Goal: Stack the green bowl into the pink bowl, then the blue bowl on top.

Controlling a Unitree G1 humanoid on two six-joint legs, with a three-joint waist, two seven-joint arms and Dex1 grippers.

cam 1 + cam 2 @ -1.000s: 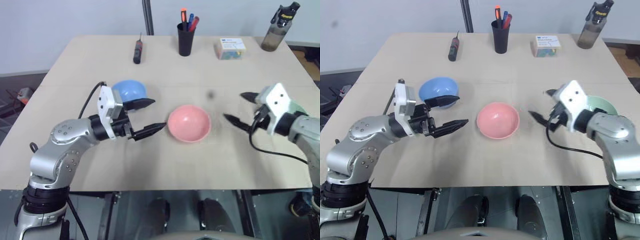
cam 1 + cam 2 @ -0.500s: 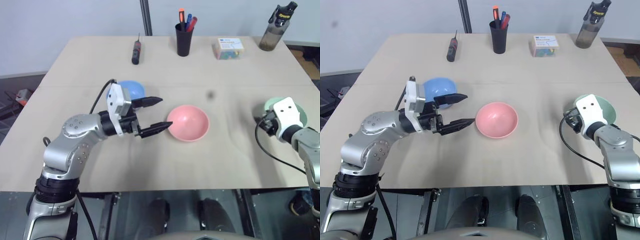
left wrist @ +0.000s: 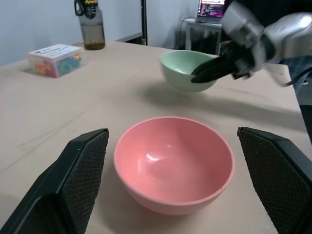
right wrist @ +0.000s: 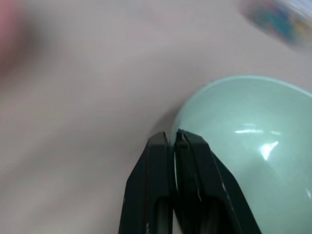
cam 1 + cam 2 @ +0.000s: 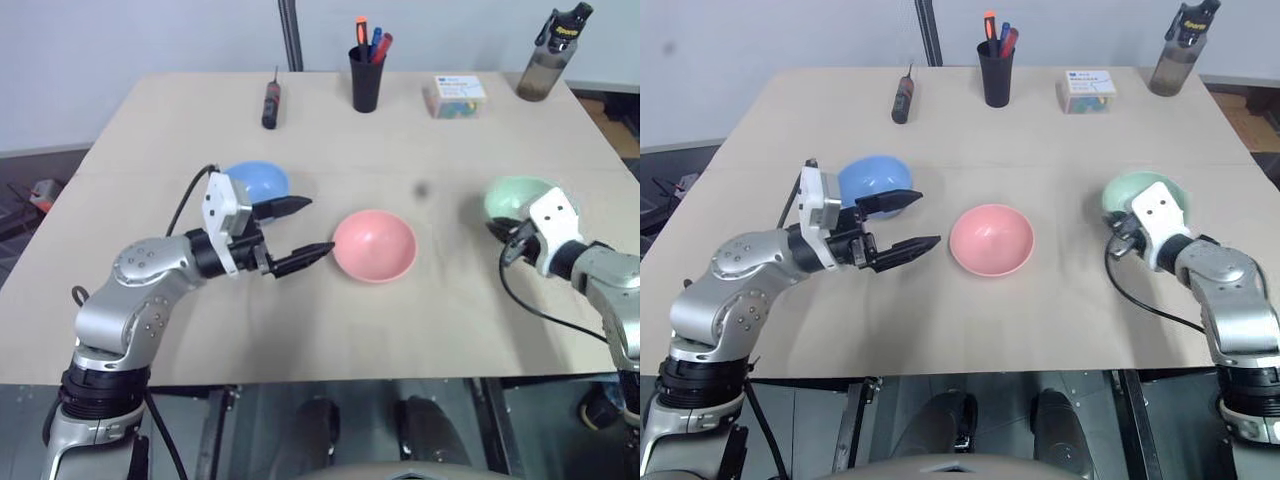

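Right claw (image 4: 173,139) pinched tight on the near-left rim of the green bowl (image 5: 516,197), which is tilted and lifted off the table (image 5: 420,320), right of centre. Pink bowl (image 5: 374,245) upright at table centre, empty. Left claw (image 5: 303,231) spread wide, holding nothing, just left of the pink bowl, fingers pointing at it. Blue bowl (image 5: 257,181) on the table behind the left claw, partly hidden by it. Far edge: screwdriver (image 5: 269,100), pen cup (image 5: 367,76), small box (image 5: 457,96), bottle (image 5: 546,62).

Screwdriver (image 5: 270,101), pen cup (image 5: 367,84), bottle (image 5: 548,55)
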